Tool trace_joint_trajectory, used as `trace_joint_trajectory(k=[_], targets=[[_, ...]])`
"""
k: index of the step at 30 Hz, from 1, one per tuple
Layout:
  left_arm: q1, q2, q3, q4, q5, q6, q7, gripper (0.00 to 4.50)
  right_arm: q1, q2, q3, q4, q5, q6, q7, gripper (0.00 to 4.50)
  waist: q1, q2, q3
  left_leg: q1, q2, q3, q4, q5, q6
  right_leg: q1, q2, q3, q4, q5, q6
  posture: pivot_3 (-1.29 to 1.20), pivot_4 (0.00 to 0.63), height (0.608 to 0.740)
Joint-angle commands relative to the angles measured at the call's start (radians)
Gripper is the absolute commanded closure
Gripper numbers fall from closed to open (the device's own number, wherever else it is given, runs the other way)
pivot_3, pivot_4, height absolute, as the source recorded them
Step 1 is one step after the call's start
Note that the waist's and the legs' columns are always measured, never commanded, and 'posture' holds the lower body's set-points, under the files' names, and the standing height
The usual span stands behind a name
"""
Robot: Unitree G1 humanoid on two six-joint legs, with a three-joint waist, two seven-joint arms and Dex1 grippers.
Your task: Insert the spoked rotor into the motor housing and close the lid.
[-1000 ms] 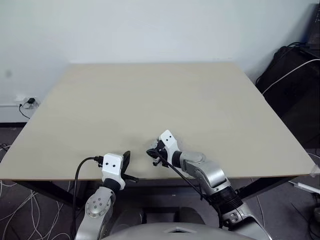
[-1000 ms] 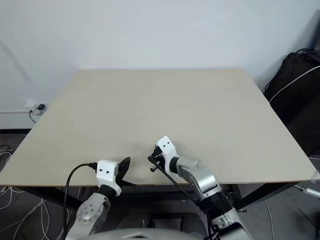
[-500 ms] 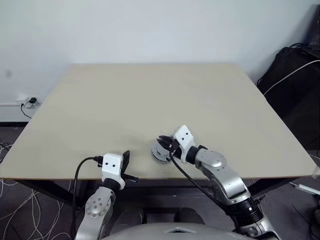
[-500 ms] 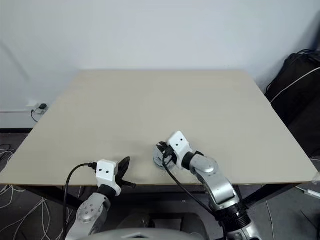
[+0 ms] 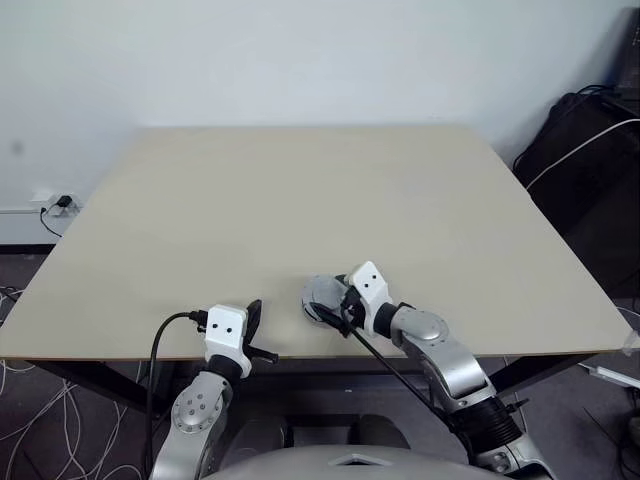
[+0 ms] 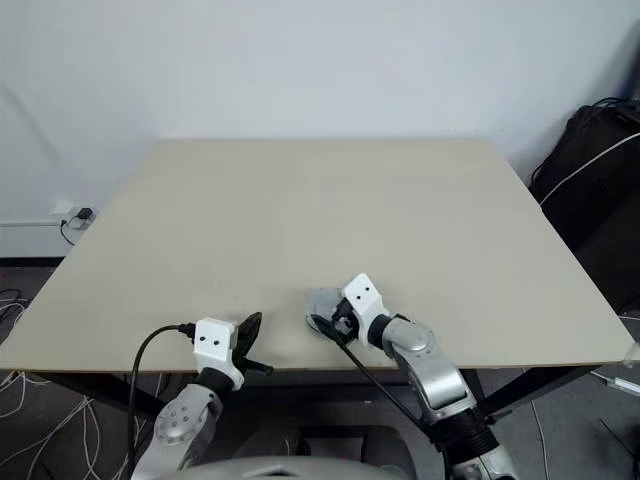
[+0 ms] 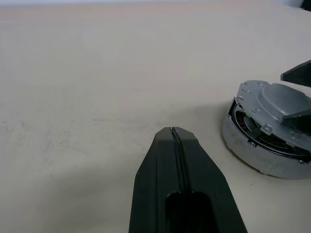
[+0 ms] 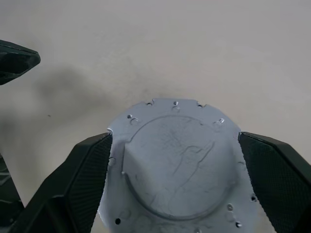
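**Op:** Left-eye view: I see the table [image 5: 300, 200], then the motor housing [image 7: 265, 153] near its front edge, the lid [image 8: 180, 165] on top but tilted, a gap showing on one side.

**Mate:** And the claws?

**Op:** The right gripper [image 8: 177, 170] straddles the lid, fingers [image 8: 85, 170] spread wide, gripping nothing. The left gripper [image 7: 173, 141] is shut, empty, well apart to the left. I judge the right one nearer for pressing the lid flat.

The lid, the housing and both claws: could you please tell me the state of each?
Lid: on the motor housing, tilted, gap along one side.
Motor housing: flat on the table, covered, not fully closed.
Left claw: shut, empty.
Right claw: open, straddling the lid.
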Motion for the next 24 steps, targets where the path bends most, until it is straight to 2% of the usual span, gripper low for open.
trace_joint_trajectory(k=[1,7,11,24], targets=[[-0.006,-0.002,0.000,-0.025,0.001,-0.014,-0.001,4.50,-0.029,0.024,-0.028,0.016,0.016,0.016,-0.013,0.04,0.000,0.000,0.000,0.000,0.000,0.000,0.000,0.000,0.000,0.000,0.000,0.000,0.000,0.000,0.000,0.00,0.000,0.740],[-0.007,-0.002,0.000,-0.026,0.001,-0.015,0.000,4.50,-0.040,0.041,-0.041,0.060,0.015,0.043,-0.024,0.04,0.000,0.000,0.000,0.000,0.000,0.000,0.000,0.000,0.000,0.000,0.000,0.000,0.000,0.001,-0.002,0.00,0.000,0.740],[-0.007,-0.004,0.000,-0.027,0.001,-0.014,0.001,4.50,-0.039,0.042,-0.050,0.042,0.026,0.058,-0.014,1.25,0.000,0.000,0.000,0.000,0.000,0.000,0.000,0.000,0.000,0.000,0.001,0.000,0.000,0.001,-0.002,0.00,0.000,0.740],[-0.006,-0.006,-0.002,-0.024,-0.001,-0.017,0.001,4.50,-0.067,0.027,0.004,0.026,-0.039,0.105,-0.040,1.30,0.000,0.001,-0.001,0.000,-0.001,0.000,0.000,0.000,0.000,0.000,0.000,0.000,0.000,0.001,-0.001,0.00,0.000,0.740]])
